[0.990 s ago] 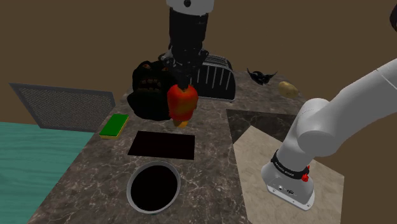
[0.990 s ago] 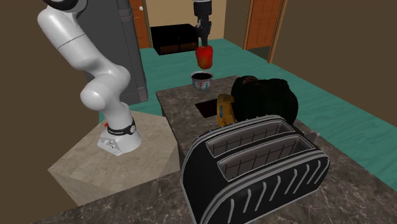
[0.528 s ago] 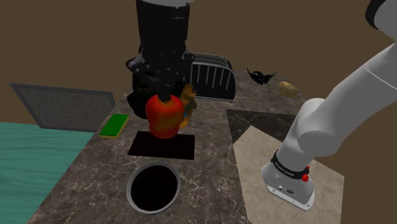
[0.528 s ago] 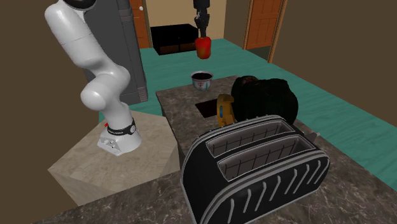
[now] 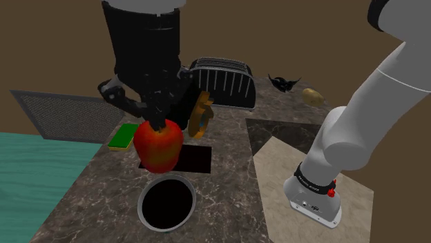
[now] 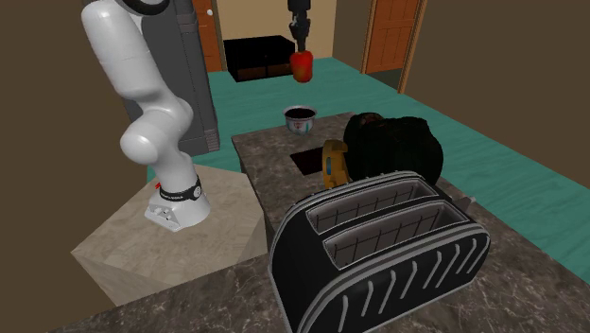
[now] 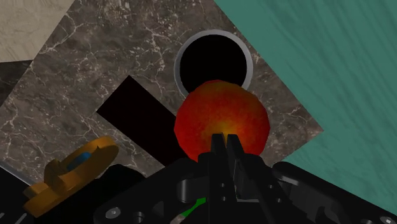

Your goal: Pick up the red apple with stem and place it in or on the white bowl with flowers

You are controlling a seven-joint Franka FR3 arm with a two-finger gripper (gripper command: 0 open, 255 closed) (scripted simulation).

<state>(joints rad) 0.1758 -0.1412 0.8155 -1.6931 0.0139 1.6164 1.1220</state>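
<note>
I'm watching the gripper [image 5: 164, 124] pinching the apple [image 5: 159, 146] by its top, fingers nearly meeting, and hanging it in the air over the bowl [image 5: 141, 201]. The second exterior view is giving me the height: the apple is sitting well above the bowl at the far end of the counter [image 6: 265, 180]. That marbled counter is also carrying a toaster [image 6: 378, 246], with a teal floor [image 6: 501, 180] and an orange door [image 6: 392, 33] beyond.

Marble counter [image 5: 228, 197] with bowl [image 5: 141, 202], toaster [image 5: 228, 81]
</note>
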